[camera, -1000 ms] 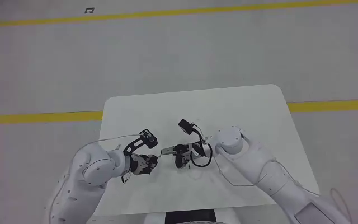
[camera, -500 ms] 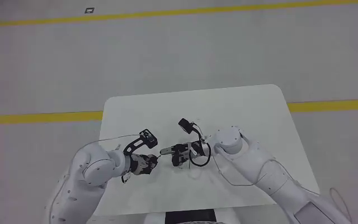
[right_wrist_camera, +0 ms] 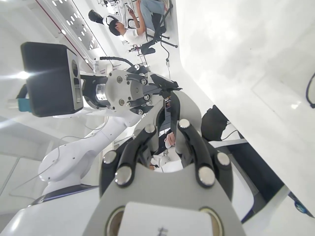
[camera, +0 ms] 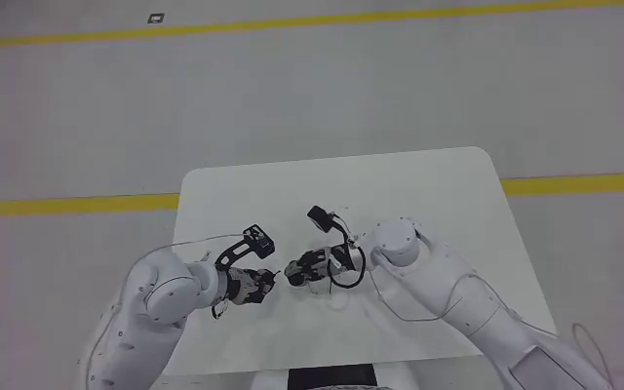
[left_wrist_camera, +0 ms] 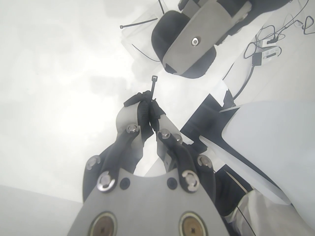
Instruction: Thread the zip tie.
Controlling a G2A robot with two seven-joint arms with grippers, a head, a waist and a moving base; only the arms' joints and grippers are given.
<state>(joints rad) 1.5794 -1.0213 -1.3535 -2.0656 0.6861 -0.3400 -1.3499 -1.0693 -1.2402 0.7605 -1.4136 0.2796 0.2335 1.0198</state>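
My left gripper (left_wrist_camera: 149, 104) is shut on a thin black zip tie (left_wrist_camera: 153, 87). The tie's square head sticks out just past the fingertips. My right gripper (left_wrist_camera: 172, 71) hangs a short way beyond that head, its tip pointing towards it without touching. In the right wrist view its fingers stand close together, shut, and I see nothing between them. From above, the left gripper (camera: 265, 281) and the right gripper (camera: 291, 273) nearly meet over the front middle of the white table (camera: 429, 195).
Two spare black zip ties (left_wrist_camera: 139, 23) lie on the table beyond the right gripper, by a clear flat tray (left_wrist_camera: 130, 40) that holds another curved tie. A small box with cables (left_wrist_camera: 268, 50) sits off to one side.
The right gripper has closed from fully open to shut, barely moving from its place. The left gripper has kept still with the tie.
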